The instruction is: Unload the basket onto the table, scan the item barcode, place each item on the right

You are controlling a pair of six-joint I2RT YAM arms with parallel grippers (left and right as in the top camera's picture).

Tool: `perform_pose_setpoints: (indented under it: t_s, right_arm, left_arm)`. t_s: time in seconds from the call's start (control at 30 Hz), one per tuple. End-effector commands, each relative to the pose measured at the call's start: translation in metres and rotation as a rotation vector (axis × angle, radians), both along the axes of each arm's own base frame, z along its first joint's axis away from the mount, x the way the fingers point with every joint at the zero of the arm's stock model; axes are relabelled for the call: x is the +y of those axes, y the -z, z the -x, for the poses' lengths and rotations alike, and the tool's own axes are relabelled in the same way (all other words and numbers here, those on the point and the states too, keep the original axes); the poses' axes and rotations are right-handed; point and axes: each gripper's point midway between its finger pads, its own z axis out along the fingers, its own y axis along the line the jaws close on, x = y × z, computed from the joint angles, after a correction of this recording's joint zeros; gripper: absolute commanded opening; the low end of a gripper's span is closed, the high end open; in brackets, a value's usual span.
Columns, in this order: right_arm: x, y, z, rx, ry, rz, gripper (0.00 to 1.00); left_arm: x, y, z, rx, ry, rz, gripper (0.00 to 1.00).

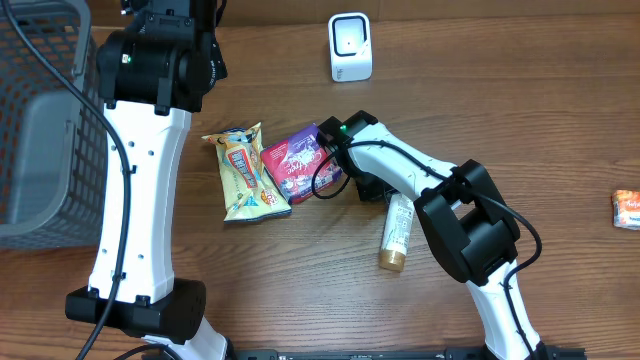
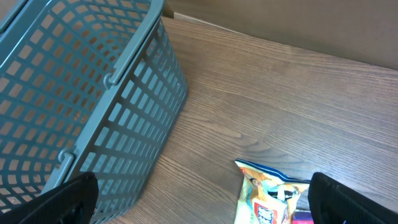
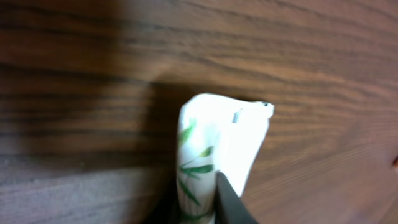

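The item in hand is a white tube [image 1: 397, 226] with green leaf print and a gold cap, lying on the wooden table. My right gripper [image 1: 371, 187] is shut on its flat crimped end; in the right wrist view the tube [image 3: 221, 134] sits squeezed between the dark fingers [image 3: 231, 200] of the gripper [image 3: 196, 190]. No barcode shows on it. The white scanner [image 1: 350, 47] stands at the back of the table. My left gripper [image 2: 202, 200] hangs open over bare table between the basket and a yellow snack bag, holding nothing.
A grey mesh basket [image 1: 40, 120] fills the left side, its wall [image 2: 93, 106] close to my left gripper. A yellow snack bag [image 1: 243, 172] and a purple packet [image 1: 296, 163] lie just left of the tube. A small orange packet [image 1: 627, 208] sits at the right edge.
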Motion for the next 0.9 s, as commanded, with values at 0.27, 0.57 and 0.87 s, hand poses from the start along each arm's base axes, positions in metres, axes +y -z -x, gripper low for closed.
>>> perform_pose_setpoints:
  t_s: [0.27,0.57,0.87]
  right_arm:
    - [0.060,-0.016,0.028,0.193,0.128,-0.281,0.04]
    - [0.034,-0.034,0.013,-0.125,0.644,-0.133,0.04]
    - [0.023,-0.037,0.016,-0.232,0.924,-0.080,0.04]
  left_arm:
    - [0.005,-0.003,-0.002,-0.019,-0.029,-0.003,1.00]
    - [0.005,-0.002,-0.001,-0.017,-0.028,-0.002,1.00]
    - [0.000,0.001,-0.001,-0.004,-0.009,0.023,1.00]
